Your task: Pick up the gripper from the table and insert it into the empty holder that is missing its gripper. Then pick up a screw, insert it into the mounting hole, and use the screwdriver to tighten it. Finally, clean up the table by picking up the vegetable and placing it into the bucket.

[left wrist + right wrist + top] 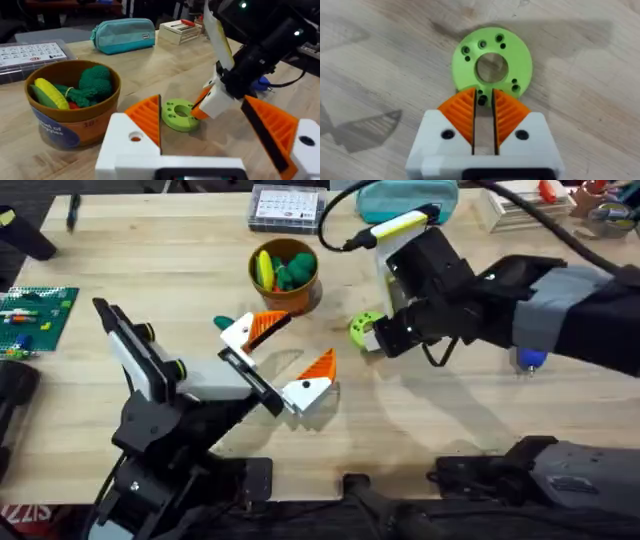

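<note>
From above, two arms work over one wooden tabletop (pixel 150 270). The left gripper (pixel 281 358) is over the middle of the tabletop, its two white fingers with orange pads spread wide, and it holds nothing. The right gripper (pixel 378 340) reaches in from the right edge and meets one lime-green ring (pixel 362 328), which lies flat on the wood. One orange-brown bucket (pixel 286 275) stands toward the far edge, near the ring but apart from it; inside I count one yellow toy and one dark green toy. One blue screwdriver (pixel 530 359) shows partly under the right arm, near the right edge. One clear compartment box (pixel 288 207) and one teal pouch (pixel 400 198) sit at the far edge.

In the left wrist view, the bucket (pixel 70 107) holds the yellow and dark green toys, and a little red shows between them. The ring (pixel 179 115) lies flat beside it, and the right gripper (pixel 209 100) touches its rim.

In the right wrist view, the right gripper (pixel 483 112) has two orange pads nearly shut, with a thin gap, over the rim of the ring (pixel 492 62), which has one large centre hole and several small holes.
</note>
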Robot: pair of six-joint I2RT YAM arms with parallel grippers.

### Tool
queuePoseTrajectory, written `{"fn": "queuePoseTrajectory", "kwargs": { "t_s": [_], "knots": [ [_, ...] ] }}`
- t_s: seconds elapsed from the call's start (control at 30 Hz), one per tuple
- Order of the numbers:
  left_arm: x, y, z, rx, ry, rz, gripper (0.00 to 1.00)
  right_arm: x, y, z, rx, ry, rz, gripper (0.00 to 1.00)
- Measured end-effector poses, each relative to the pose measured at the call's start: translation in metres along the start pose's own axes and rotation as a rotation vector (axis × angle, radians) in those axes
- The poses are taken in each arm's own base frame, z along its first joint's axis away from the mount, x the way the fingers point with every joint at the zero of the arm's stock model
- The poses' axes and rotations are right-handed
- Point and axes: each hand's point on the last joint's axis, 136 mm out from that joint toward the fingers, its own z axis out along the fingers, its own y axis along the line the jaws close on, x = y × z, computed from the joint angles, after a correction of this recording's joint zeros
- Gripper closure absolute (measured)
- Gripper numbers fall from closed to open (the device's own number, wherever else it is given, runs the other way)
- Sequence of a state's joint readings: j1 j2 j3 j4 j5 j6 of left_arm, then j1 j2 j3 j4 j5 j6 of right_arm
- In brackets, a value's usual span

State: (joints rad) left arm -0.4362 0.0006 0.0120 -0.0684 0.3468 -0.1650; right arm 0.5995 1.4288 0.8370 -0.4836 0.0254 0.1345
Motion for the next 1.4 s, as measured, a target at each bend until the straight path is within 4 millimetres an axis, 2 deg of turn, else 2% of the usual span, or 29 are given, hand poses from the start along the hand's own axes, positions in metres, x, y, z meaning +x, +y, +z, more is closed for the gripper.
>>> {"fn": "queuePoseTrajectory", "kwargs": {
  "t_s": [0.63, 0.87, 1.13, 1.4],
  "knots": [
    [0.0001, 0.0, 0.0, 0.0, 0.0, 0.0, 0.018, 0.005, -0.0007, -0.0012, 0.003, 0.025, 0.0, 0.783],
    [0.0, 0.0, 0.0, 0.0, 0.0, 0.0, 0.018, 0.0044, 0.0015, 0.0059, 0.004, 0.037, -0.007, 0.784],
    [0.0, 0.0, 0.0, 0.0, 0.0, 0.0, 0.018, 0.0032, 0.0044, 0.0066, 0.005, 0.033, -0.018, 0.847],
    [-0.0001, 0.0, 0.0, 0.0, 0.0, 0.0, 0.018, 0.0052, 0.0038, 0.0064, 0.008, 0.042, -0.018, 0.842]
  ]
}}
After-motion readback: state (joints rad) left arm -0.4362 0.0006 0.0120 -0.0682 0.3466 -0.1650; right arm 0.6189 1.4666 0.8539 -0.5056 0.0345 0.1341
